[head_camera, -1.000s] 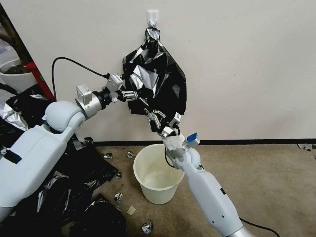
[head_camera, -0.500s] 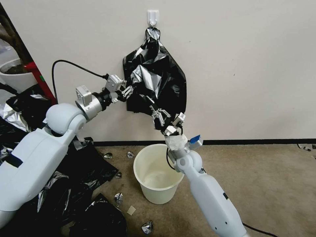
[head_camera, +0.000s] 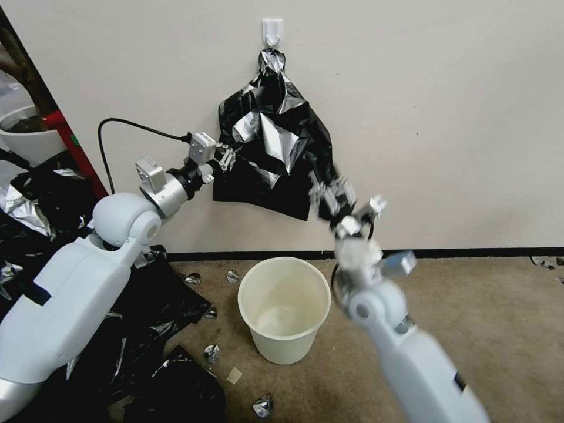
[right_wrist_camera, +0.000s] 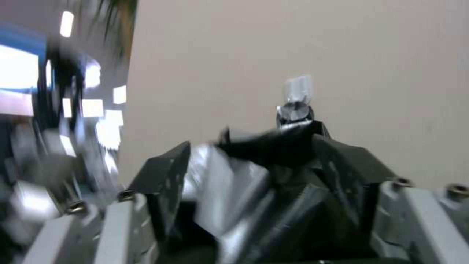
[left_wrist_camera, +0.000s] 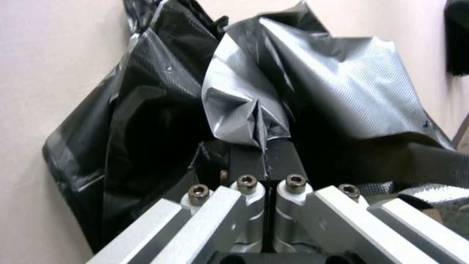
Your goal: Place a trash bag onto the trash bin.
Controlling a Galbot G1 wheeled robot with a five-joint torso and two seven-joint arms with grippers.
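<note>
Black glossy film sits pinched tight in the left pincer point(head_camera: 226, 157), a fold of the trash bag point(head_camera: 276, 158) dangling from the wall hook point(head_camera: 272, 30) above. Right pincer point(head_camera: 332, 197) reaches the bag's far lower corner, jaws opening. Below both waits the trash bin point(head_camera: 284, 308), unlined.

Right gripper point(head_camera: 332, 197) blurred; its jaws opening

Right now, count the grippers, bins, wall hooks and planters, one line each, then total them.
Grippers: 2, the left gripper pinching the trash bag, and the right gripper
Trash bin: 1
Wall hook: 1
Planter: 1
Total: 5
</note>
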